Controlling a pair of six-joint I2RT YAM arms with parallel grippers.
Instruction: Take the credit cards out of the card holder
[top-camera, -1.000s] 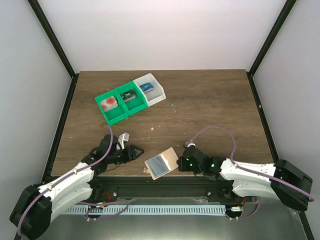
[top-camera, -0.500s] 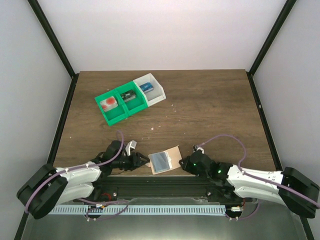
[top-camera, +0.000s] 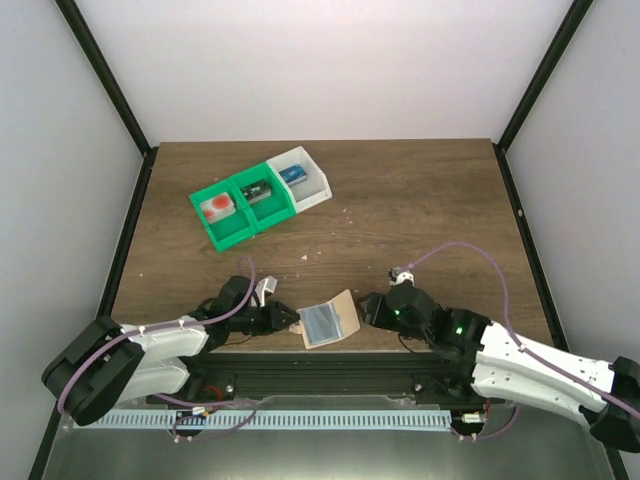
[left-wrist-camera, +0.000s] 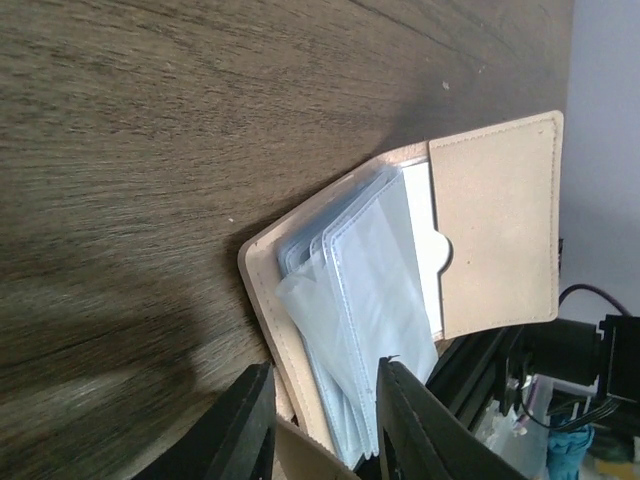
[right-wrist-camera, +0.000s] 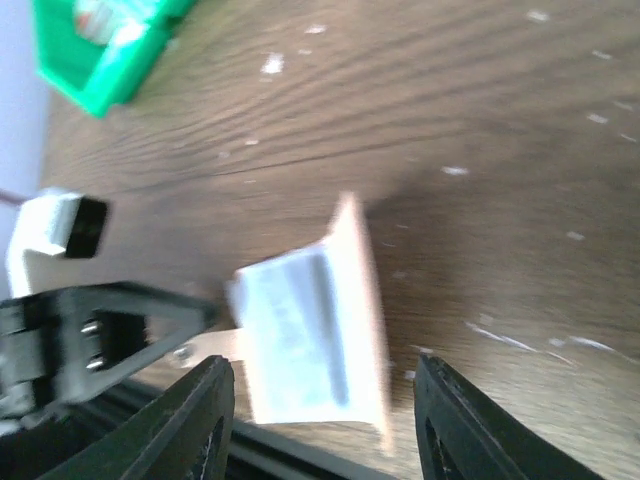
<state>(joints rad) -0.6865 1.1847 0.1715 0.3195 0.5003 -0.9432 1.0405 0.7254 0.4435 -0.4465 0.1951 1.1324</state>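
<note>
The card holder (top-camera: 330, 320) lies open near the table's front edge, its tan flap (left-wrist-camera: 495, 225) folded back and standing up. Pale blue sleeves (left-wrist-camera: 360, 300) fan out of it. No credit card shows in the front sleeve; I cannot make out separate cards. My left gripper (top-camera: 293, 321) is at the holder's left end, its jaws (left-wrist-camera: 322, 425) narrowly open astride the tan edge and the sleeves. To the right, my right gripper (top-camera: 366, 308) stands open (right-wrist-camera: 325, 420), clear of the holder.
A green bin (top-camera: 235, 228) and a white bin (top-camera: 318, 180) stand side by side at the back left. They hold a red-orange item (top-camera: 216, 207), a dark item (top-camera: 258, 190) and a blue item (top-camera: 291, 173). The black table rail (top-camera: 330, 362) runs just below the holder.
My right gripper has opened and let go of the holder. My left gripper has moved right up to the holder's left end, its jaws narrowing around it.
</note>
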